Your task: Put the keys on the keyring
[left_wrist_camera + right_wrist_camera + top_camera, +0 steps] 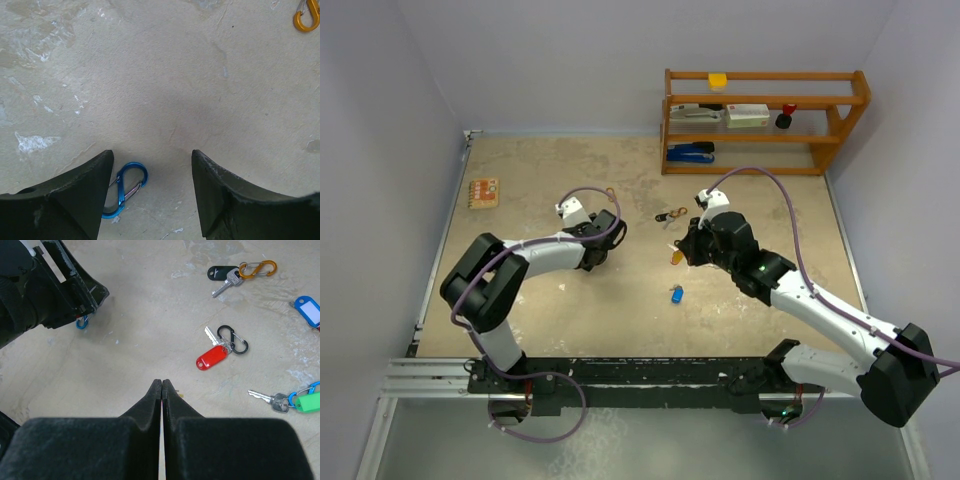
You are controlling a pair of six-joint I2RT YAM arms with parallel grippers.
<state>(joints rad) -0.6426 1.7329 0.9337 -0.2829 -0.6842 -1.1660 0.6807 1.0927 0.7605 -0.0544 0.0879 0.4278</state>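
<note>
Several keys lie on the table in the right wrist view: a black-headed key on an orange clip, a red-headed key on a black clip, a blue head at the right edge and a green-headed key. My right gripper is shut, its tips high over the table left of the red key, and a yellow speck peeks beside them. My left gripper is open, with a loose blue carabiner just inside its left finger. A keyring apart from these clips is out of view.
An orange carabiner lies alone ahead of the left gripper. A wooden shelf with a stapler and small items stands at the back right. An orange card lies at the far left. Grey walls close in the table's sides.
</note>
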